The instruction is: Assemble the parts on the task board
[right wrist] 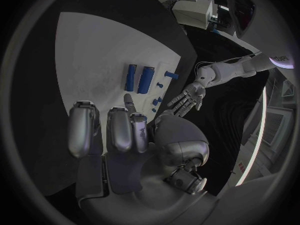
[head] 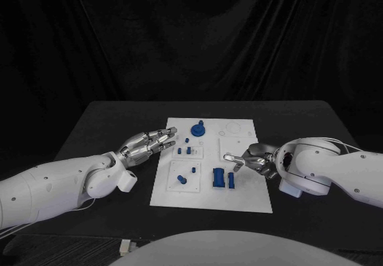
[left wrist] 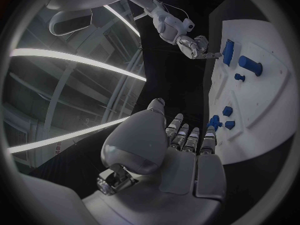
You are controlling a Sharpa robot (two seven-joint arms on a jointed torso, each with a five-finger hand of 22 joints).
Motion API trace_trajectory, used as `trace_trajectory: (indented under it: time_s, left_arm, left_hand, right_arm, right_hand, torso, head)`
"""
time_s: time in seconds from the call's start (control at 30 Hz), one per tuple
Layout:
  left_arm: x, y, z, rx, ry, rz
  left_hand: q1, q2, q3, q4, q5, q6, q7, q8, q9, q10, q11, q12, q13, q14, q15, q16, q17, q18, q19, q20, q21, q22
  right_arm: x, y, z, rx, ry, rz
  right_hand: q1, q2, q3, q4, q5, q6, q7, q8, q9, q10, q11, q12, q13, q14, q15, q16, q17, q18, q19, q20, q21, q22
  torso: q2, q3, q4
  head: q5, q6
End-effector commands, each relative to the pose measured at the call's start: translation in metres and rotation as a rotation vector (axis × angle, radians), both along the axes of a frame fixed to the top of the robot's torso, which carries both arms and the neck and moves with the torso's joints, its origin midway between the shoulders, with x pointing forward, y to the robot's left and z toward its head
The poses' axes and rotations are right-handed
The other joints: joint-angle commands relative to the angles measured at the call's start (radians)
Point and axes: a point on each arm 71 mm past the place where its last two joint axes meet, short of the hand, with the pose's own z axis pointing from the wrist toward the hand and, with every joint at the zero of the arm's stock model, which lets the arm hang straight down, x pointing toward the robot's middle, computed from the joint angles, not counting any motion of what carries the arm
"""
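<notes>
Both hands empty, fingers apart — left hand [head: 146,145] at the board's [head: 247,200] left edge, right hand [head: 249,159] over its right; most parts [head: 222,178] lay loose, assembly barely begun.

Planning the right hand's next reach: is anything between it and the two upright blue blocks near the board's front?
Nothing visible. The right hand hovers empty over the task board, with bare white board between it and the two blue blocks.

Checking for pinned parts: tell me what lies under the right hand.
Under the right hand shows bare white task board. Its fingers hold nothing visible; the patch beneath its palm is covered.
</notes>
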Motion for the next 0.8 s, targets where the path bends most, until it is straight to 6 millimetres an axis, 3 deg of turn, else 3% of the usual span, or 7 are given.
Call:
trace_trajectory:
  time_s: [0.03, 0.8]
  left_arm:
    - [-0.001, -0.002, 0.001, -0.017, -0.003, -0.007]
    - [-0.001, -0.002, 0.000, -0.015, 0.005, -0.013]
  left_hand:
    - [0.010, 0.002, 0.004, -0.001, 0.006, -0.006, 0.005, 0.003, 0.001, -0.001, 0.005, 0.004, 0.001, 0.003, 0.002, 0.004, 0.001, 0.015, -0.002, 0.007, 0.002, 0.000]
    - [0.011, 0.004, 0.007, -0.002, 0.007, -0.009, 0.005, 0.002, 0.000, -0.001, 0.006, 0.003, 0.001, 0.003, 0.002, 0.004, 0.001, 0.015, -0.003, 0.008, 0.002, 0.000]
  right_arm:
    - [-0.002, 0.002, -0.002, -0.006, 0.005, 0.015]
    - [-0.006, 0.010, -0.013, -0.011, 0.044, 0.037]
  right_hand:
    - [-0.009, 0.005, -0.029, -0.003, -0.003, 0.006, 0.002, 0.006, -0.001, 0.105, -0.006, 0.004, 0.263, 0.037, -0.005, 0.004, -0.002, 0.001, 0.031, -0.007, 0.003, 0.191]
    - [0.013, 0.023, -0.021, -0.007, -0.001, 0.007, 0.005, 0.006, -0.005, 0.105, -0.005, 0.004, 0.263, 0.035, -0.005, 0.000, -0.014, 0.002, 0.028, -0.008, -0.004, 0.188]
  torso:
    - [0.000, 0.0001, -0.0001]
    - [0.001, 0.0000, -0.0002]
  head:
    - [0.000, 0.000]
    - [0.002, 0.000]
